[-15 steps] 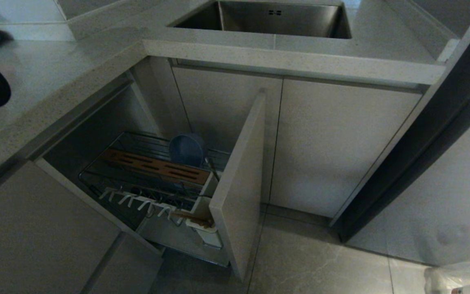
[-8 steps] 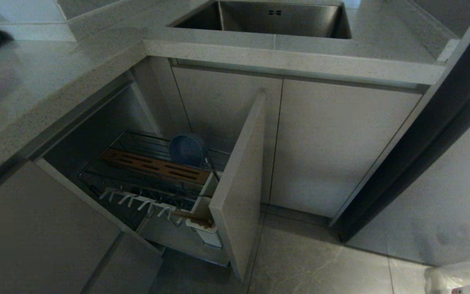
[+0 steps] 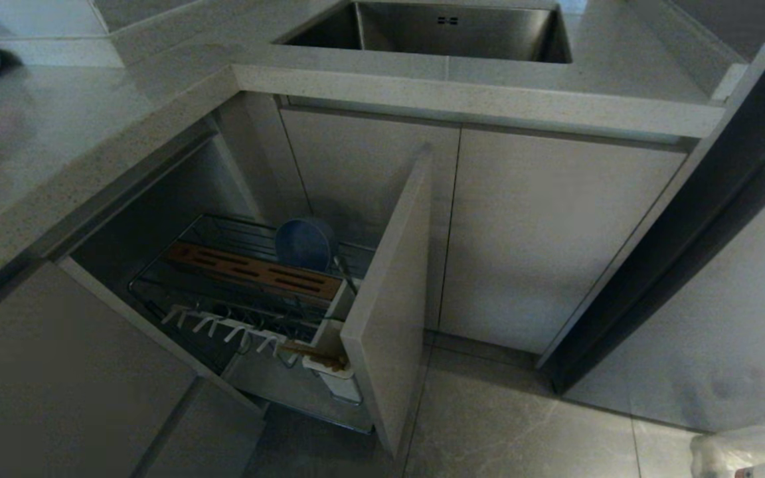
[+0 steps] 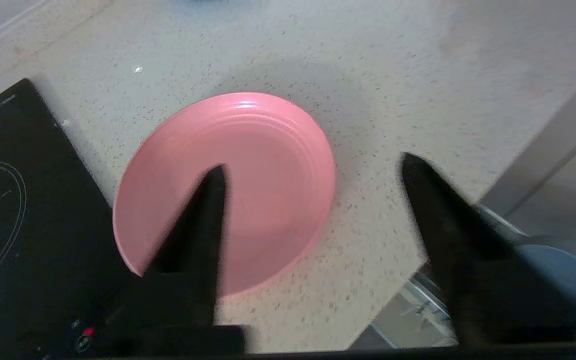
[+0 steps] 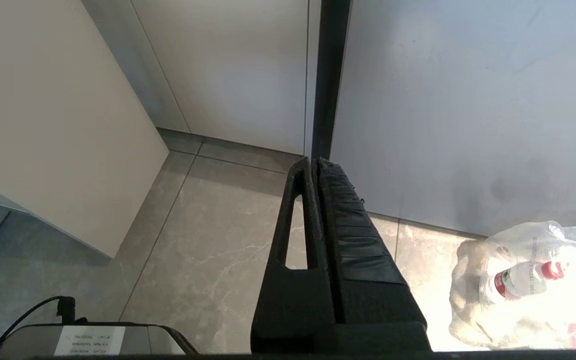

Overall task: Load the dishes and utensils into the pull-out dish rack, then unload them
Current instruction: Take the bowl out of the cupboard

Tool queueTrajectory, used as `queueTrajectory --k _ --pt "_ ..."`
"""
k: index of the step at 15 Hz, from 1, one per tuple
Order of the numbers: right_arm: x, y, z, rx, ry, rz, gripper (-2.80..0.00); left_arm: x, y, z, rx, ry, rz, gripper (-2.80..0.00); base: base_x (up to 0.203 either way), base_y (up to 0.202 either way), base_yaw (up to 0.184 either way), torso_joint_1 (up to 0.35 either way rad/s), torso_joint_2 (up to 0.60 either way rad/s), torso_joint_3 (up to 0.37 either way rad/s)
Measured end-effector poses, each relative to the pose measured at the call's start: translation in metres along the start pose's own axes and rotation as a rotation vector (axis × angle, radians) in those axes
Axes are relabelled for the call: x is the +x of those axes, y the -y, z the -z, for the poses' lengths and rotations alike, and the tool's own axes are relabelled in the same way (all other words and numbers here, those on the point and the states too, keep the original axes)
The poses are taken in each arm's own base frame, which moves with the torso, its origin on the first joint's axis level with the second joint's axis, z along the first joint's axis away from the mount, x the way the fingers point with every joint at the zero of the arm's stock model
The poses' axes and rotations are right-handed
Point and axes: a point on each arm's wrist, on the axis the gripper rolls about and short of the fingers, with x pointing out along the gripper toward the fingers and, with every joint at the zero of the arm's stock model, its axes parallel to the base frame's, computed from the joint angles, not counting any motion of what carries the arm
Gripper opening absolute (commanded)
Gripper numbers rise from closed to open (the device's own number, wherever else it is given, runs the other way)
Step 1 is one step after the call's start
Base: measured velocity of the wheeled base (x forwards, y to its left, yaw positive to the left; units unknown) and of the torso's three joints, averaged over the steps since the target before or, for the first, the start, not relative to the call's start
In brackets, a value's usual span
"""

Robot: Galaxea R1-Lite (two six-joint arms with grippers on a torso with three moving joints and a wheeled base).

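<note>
Left claw point(image 4: 313, 170): two matte black fingers point(image 4: 203, 220), wedge-shaped, tapering to narrow tips. Right claw point(image 5: 316, 162): black fingers, one with a long slotted cut-out, the other faced with a ribbed pad point(image 5: 353, 220); both spring from a black block.

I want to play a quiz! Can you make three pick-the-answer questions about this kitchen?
1. Where is the pink plate?
A. on the counter
B. in the sink
C. on the floor

2. How many blue bowls stand in the pull-out rack?
A. none
B. one
C. three

3. How are the left tool's fingers?
A. pressed together
B. apart, holding nothing
C. squeezing a cup

Answers: 1 A, the plate lies flat on the speckled counter. 2 B, a single blue bowl stands there. 3 B, there is a wide gap between the fingers above the plate.
</note>
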Motion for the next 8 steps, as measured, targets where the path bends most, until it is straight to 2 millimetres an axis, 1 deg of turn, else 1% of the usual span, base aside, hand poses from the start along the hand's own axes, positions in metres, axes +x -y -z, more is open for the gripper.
queueTrajectory --k 4,8 --pt "0.000 0.000 0.000 0.000 0.000 0.001 -2.80 -0.026 -0.027 0.006 -0.032 0.029 0.050 -2.80 0.000 0.000 0.000 0.000 0.00 0.000" --pt "0.000 0.000 0.000 0.000 0.000 0.000 -2.80 -0.063 -0.061 0.030 -0.047 0.049 0.125 -2.80 0.000 0.000 0.000 0.000 0.00 0.000"
